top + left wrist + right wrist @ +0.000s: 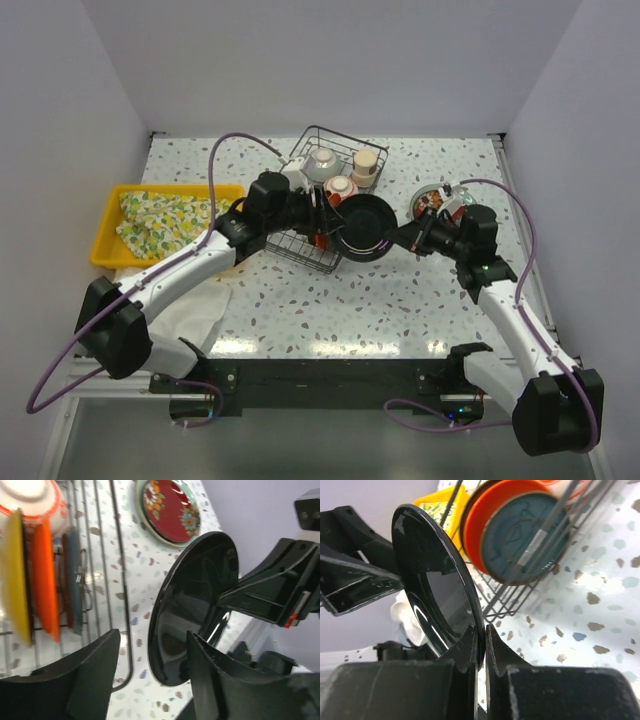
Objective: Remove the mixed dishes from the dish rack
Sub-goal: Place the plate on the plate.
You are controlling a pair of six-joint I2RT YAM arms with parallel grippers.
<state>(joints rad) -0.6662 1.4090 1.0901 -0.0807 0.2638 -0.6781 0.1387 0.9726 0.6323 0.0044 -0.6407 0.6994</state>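
Black plate (362, 226) is held tilted, up off the speckled table (400, 300), just beside the dish rack (297, 247). Right gripper (481, 630) pinches tight on its rim. Left gripper (154, 634) shows its 2 fingers spread apart at the opposite edge. Orange plate (45, 580) and yellow plate (14, 580) stand upright in the rack.

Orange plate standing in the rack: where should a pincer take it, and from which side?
By its upper rim, from above, one finger on each face. The orange plate stands on edge in the dish rack, with the yellow plate and grey-green plate close beside it. That likely leaves only the rim free, and the gaps look tight.
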